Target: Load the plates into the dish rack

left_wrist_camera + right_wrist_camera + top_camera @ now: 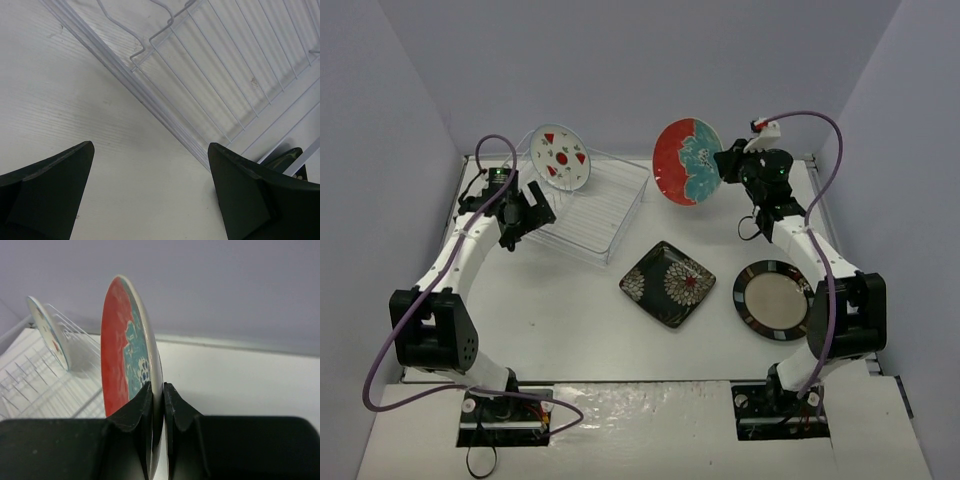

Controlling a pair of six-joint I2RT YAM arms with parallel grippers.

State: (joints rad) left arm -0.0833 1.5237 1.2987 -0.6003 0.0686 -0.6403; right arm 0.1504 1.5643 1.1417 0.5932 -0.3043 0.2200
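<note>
Right tool hides the lower rim of red plate.

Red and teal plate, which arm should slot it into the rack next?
Right. The right hand grips the red plate upright by its rim, beside the dish rack; the left hand is open and empty.

Red fruit marks are recorded on the white round plate, a teal flower on the red round plate, florals on the black square plate.
</note>
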